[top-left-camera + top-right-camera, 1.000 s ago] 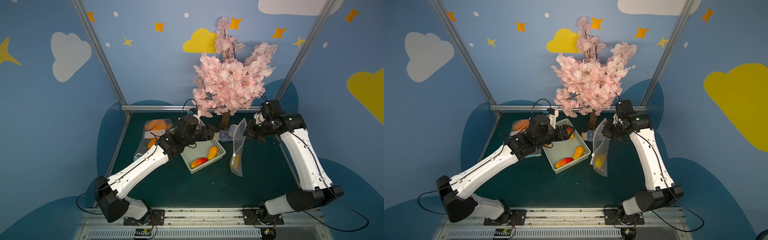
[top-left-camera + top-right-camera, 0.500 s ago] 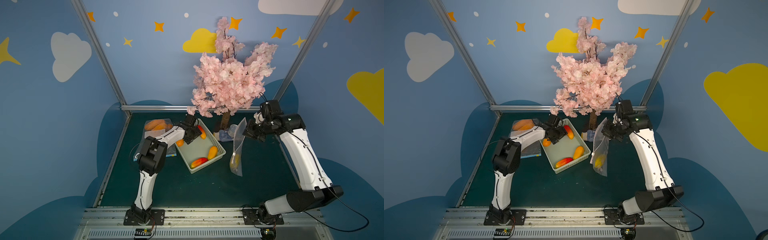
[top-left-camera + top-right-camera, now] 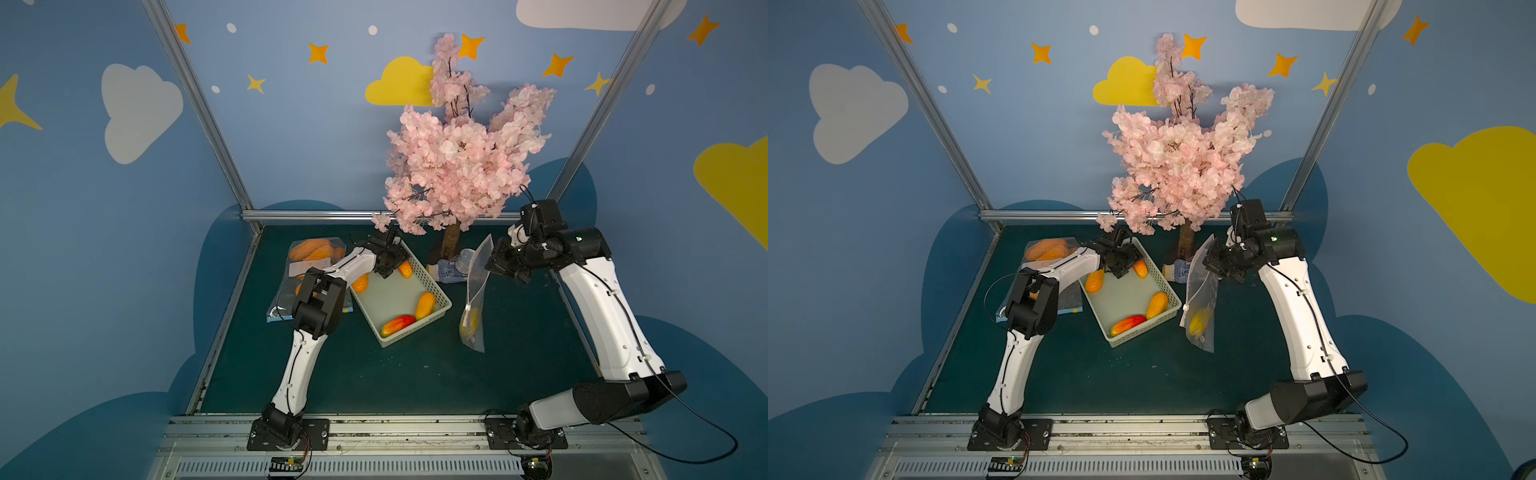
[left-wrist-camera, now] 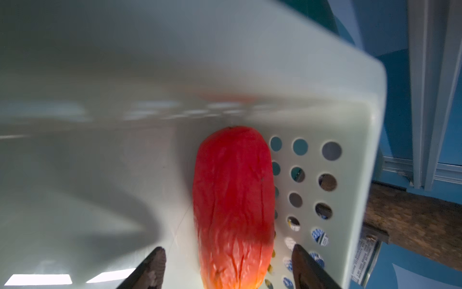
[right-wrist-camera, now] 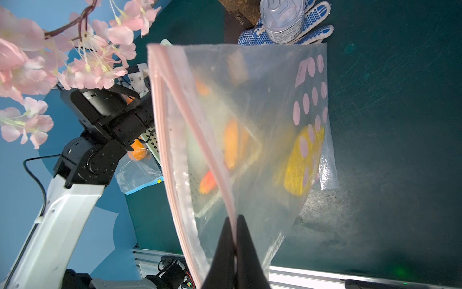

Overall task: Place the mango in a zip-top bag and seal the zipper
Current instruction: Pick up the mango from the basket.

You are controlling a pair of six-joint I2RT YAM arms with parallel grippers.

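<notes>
Left gripper (image 4: 228, 251): jaws spread, set over the far corner of the white perforated basket (image 4: 325, 112); nothing gripped.
Red mango (image 4: 232, 195): lies on the basket floor against the perforated wall, between the left fingers with a gap on each side.
Right gripper (image 5: 235, 220): closed, pinching the zip-top bag (image 5: 262, 100) at its pink zipper strip (image 5: 195, 130).
Zip-top bag: hangs from the right gripper beside the basket; the two zipper strips stand apart, so the mouth is unsealed. Whether its lower edge touches the table (image 3: 415, 374) cannot be told.
Yellow mango (image 3: 471, 322): inside the hanging bag, at the bottom.
Other basket contents: three more mangoes, two of them close together.
Second bag (image 3: 316, 251): flat on the table by the left arm, holding orange mangoes.
Background: blossom tree (image 3: 457, 166), with a can (image 5: 282, 20) on a dotted glove (image 5: 317, 32) at its foot.
</notes>
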